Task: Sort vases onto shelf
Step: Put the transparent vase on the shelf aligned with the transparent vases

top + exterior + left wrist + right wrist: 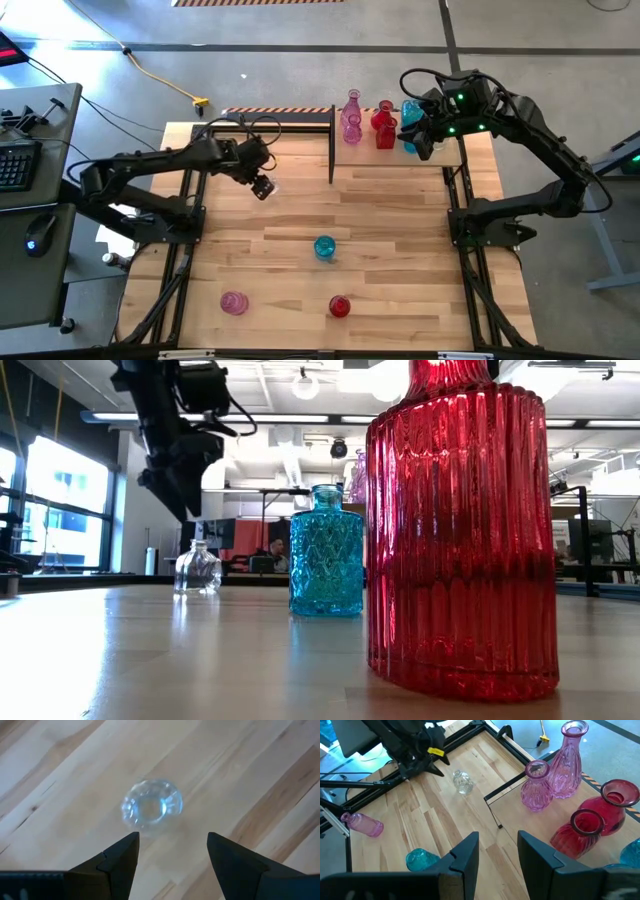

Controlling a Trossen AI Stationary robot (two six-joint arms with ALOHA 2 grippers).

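Closest to my low camera stands a ribbed red glass vase point(462, 540), with a turquoise diamond-patterned glass bottle point(326, 555) behind it and a small round clear glass vase point(197, 570) farther back on the planked wooden tabletop point(300, 240). From above, I see my left gripper point(263, 187) hovering over that clear vase, its fingers spread wide with nothing between them; through the wrist camera the vase sits just ahead of the fingertips point(122, 852). My right gripper point(424, 138) is up over the pale wood shelf with black metal bars point(350, 155) at the table's far right, fingers narrowly parted and holding nothing I can make out. On the shelf stand two pink glass vases point(555, 775), two red ribbed glass vases point(595, 820) and a blue one point(410, 125) close together. A pink glass bottle point(234, 302) stands upright near the front of the table.
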